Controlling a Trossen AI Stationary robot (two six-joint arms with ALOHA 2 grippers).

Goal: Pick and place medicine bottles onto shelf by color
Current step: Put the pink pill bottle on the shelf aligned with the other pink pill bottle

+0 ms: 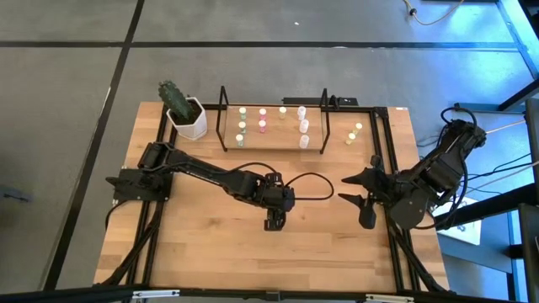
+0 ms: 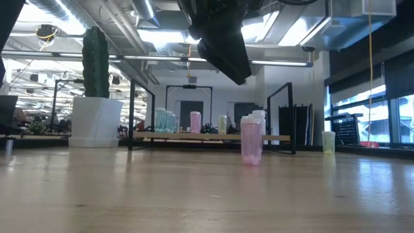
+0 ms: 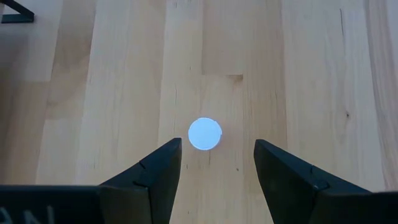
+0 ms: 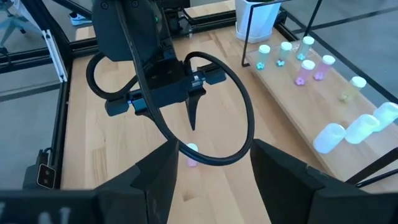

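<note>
Your left gripper [image 1: 273, 223] hung open, empty, above a pink bottle [image 2: 251, 140] mid-worktop [image 1: 210, 244]; the rear-edge shelf [image 1: 274, 145] held sorted bottles; right gripper [image 1: 358, 190] open, empty.

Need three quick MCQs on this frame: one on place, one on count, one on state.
1. Where is the pink bottle that is off the shelf?
A. Beside the cactus pot
B. On the table under the left hand
C. In the right hand

2. How many bottles stand on the table just right of the shelf?
A. None
B. Two
C. Five

3. The left hand is:
A. Open
B. Shut on the bottle
C. Out of view

Answers:
1. B: the pink bottle stands mid-table below the left hand. The right hand waits empty at the table's right.
2. B: two bottles stand just right of the shelf.
3. A: its fingers stand apart, clear of the bottle's top.
</note>
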